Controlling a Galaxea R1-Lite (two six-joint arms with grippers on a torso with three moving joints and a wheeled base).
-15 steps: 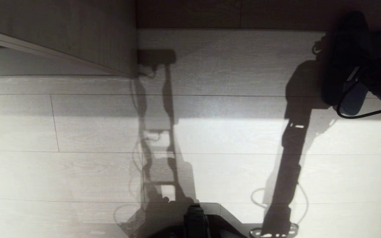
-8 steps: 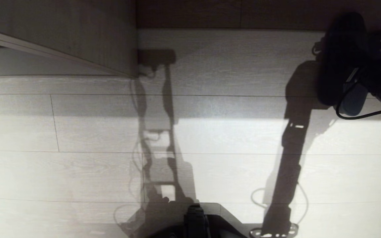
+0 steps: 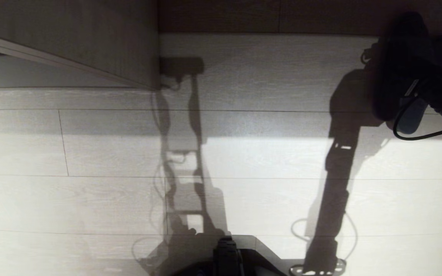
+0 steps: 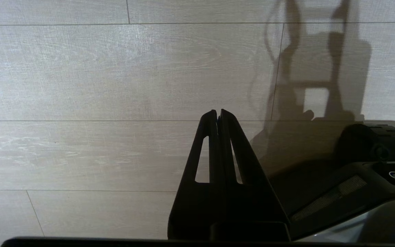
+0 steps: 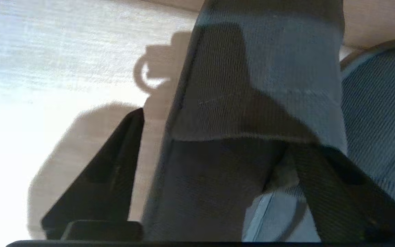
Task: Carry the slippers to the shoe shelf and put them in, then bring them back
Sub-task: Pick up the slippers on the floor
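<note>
On the pale wood-grain plank floor (image 3: 90,153): your black soft-fabric slippers (image 3: 397,65), beside the dark baseboard (image 3: 267,15).
Right gripper (image 5: 218,137): jaws spread, straddling a slipper upper, not clamping.
Left gripper (image 4: 218,115): closed, empty.

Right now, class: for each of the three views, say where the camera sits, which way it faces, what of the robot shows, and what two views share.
Head view: high, facing down at the pale wood-plank floor; right arm and black soft-fabric slippers at far right.
Left wrist view: behind the shut left end effector, over floor, beside the base.
Right wrist view: behind the open right end effector, straddling a slipper.
Shared: slippers, floor.
</note>
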